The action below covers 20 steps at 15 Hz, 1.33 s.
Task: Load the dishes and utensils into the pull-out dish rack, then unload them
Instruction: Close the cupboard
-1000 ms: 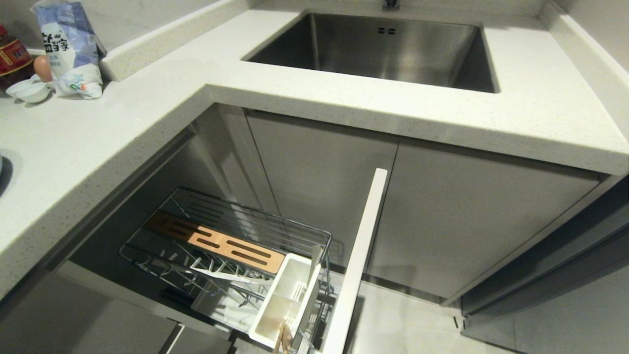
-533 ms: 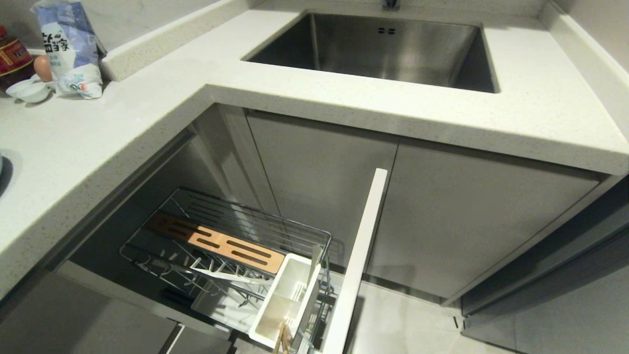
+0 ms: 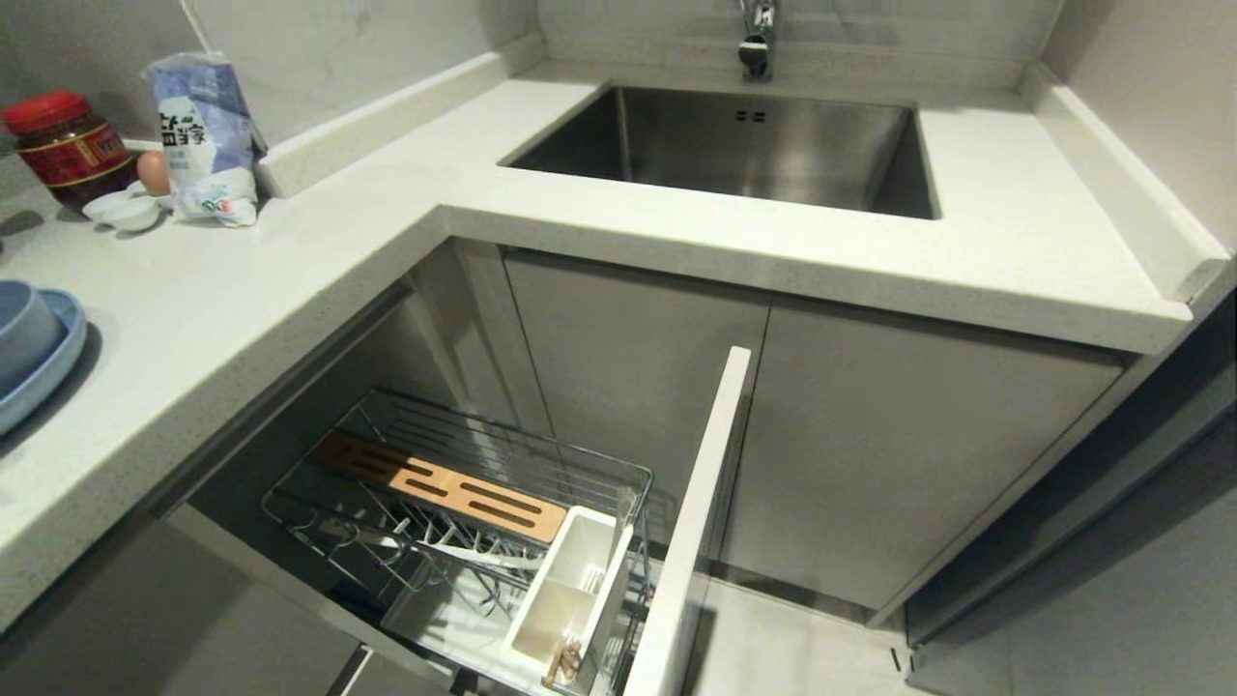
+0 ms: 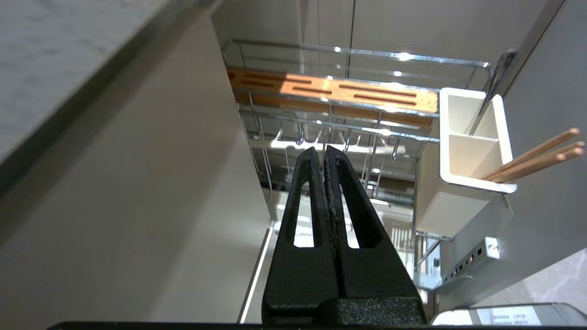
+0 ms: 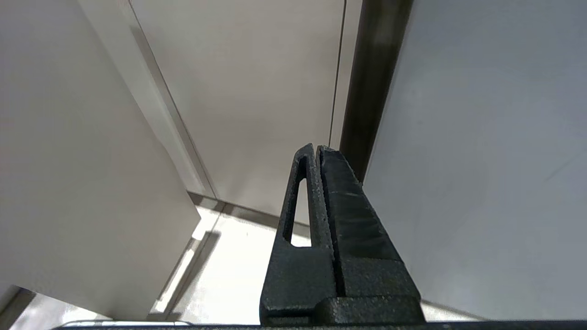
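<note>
The pull-out dish rack (image 3: 503,440) stands drawn out under the counter, its white panel front (image 3: 701,503) on the right. Its prongs hold no dishes. The wooden chopsticks (image 4: 536,160) lean in the near compartment of the white caddy (image 3: 565,599), and the silver spoon (image 4: 500,68) stands in the far one. The pale-blue plate (image 3: 43,372) lies on the counter at the far left with the pale-blue bowl (image 3: 24,329) on it. My left gripper (image 4: 321,153) hangs shut and empty in front of the rack (image 4: 357,51). My right gripper (image 5: 316,149) is shut and empty, facing cabinet doors. Neither arm shows in the head view.
A steel sink (image 3: 763,145) with a tap (image 3: 757,39) is set in the white counter (image 3: 290,261). At the back left stand a red-lidded jar (image 3: 68,145), a blue-and-white bag (image 3: 208,130), an egg (image 3: 153,172) and small white saucers (image 3: 121,208). Closed cabinet doors (image 3: 899,445) lie right of the rack.
The whole head view has shifted: the camera has lifted, so more of the counter and the back wall shows, and the plate and bowl have come into view. Nothing itself has moved.
</note>
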Available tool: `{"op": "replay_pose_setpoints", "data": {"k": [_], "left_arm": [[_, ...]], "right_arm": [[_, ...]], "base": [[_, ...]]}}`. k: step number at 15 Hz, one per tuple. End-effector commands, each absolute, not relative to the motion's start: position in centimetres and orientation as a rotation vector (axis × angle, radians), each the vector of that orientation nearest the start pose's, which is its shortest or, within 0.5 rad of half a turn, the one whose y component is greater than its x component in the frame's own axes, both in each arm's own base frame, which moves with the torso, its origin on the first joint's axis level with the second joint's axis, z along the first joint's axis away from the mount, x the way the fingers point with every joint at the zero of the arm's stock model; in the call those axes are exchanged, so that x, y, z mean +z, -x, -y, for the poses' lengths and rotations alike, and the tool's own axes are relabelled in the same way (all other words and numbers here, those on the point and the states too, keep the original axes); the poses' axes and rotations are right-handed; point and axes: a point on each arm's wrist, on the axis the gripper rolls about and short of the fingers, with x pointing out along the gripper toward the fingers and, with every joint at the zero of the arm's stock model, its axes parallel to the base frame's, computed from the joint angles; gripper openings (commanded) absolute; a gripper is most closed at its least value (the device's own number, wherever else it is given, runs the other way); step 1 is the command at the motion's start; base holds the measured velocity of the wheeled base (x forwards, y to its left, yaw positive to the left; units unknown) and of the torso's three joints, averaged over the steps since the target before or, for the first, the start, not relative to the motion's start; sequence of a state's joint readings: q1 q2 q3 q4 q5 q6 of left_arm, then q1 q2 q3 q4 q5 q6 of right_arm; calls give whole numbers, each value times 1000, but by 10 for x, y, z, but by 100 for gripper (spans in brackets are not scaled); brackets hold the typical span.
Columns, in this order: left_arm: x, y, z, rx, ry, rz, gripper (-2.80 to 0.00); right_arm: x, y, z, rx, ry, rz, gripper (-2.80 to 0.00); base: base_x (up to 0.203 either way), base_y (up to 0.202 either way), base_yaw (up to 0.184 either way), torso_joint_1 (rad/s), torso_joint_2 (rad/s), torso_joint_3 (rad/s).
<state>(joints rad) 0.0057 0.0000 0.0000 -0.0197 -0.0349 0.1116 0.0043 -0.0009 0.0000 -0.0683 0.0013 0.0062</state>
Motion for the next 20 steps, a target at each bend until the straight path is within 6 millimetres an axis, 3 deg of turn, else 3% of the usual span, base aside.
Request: {"op": "replay_pose_setpoints", "data": {"k": [1, 15, 20], "left_arm": [[74, 22, 1, -29, -112, 9, -280], [74, 22, 1, -27, -108, 9, -280], [74, 22, 1, -27, -106, 11, -280]], "right_arm": [[76, 21, 0, 6, -6, 48, -280], [76, 21, 0, 6, -6, 48, -280], [76, 21, 0, 6, -6, 48, -280]], "base": [[0, 0, 0, 2, 2, 202], [0, 0, 0, 3, 3, 203], [0, 0, 0, 2, 0, 51]]}}
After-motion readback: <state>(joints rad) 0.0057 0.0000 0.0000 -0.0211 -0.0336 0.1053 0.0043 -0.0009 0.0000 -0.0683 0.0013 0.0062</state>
